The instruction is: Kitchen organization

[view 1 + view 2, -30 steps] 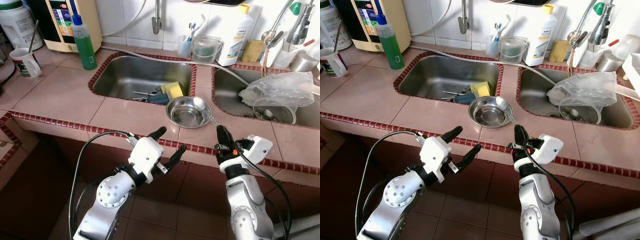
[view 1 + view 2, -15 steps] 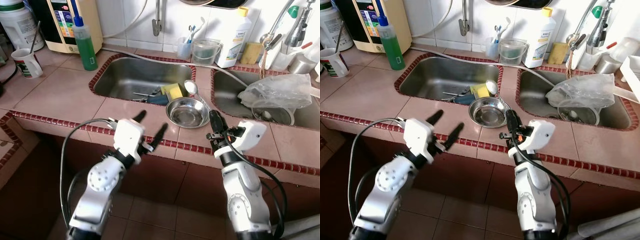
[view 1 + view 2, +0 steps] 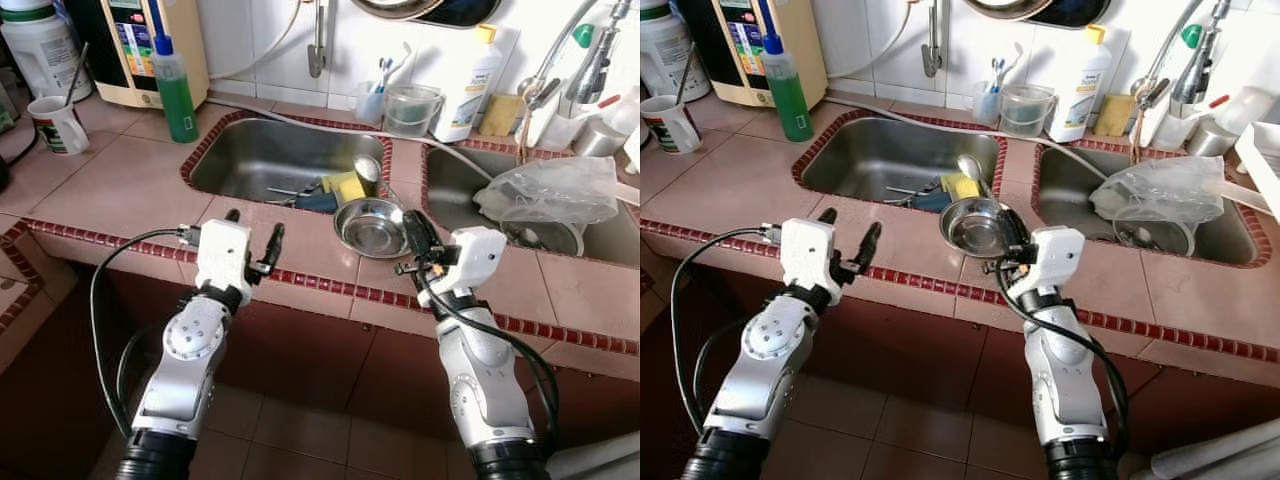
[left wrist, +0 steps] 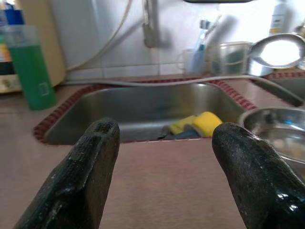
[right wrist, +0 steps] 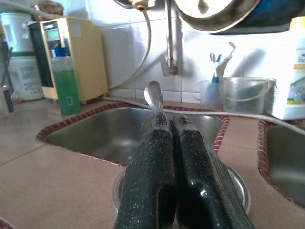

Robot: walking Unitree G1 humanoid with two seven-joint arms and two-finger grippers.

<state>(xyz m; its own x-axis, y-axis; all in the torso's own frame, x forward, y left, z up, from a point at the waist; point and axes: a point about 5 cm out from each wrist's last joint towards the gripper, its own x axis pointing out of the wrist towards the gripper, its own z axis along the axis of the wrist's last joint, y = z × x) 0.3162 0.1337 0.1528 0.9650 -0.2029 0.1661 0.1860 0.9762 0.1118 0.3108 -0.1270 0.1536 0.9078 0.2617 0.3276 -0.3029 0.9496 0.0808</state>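
Observation:
My right gripper [image 3: 413, 232] is shut on the handle of a metal spoon [image 3: 367, 168], right beside the rim of a small steel bowl [image 3: 365, 228]. The spoon points up and away toward the left sink [image 3: 262, 155]; its bowl [image 5: 153, 94] shows beyond the closed fingertips [image 5: 157, 125] in the right wrist view. The steel bowl stands on the pink tiled counter [image 3: 120, 185] between the two sinks. My left gripper [image 3: 252, 232] hovers open over the counter's front edge with nothing between its fingers [image 4: 88, 167]. A yellow sponge [image 4: 204, 123] and utensils lie in the left sink.
A green soap bottle [image 3: 172, 88] and a mug [image 3: 55, 122] stand at the back left. A white bottle [image 3: 472, 70], a clear tub [image 3: 412, 105] and a toothbrush cup line the wall. The right sink [image 3: 450, 185] holds a plastic bag [image 3: 560, 188] over dishes.
My right gripper has carried the spoon up and to the left, from over the steel bowl toward the left sink. The left gripper has moved left along the counter's front edge.

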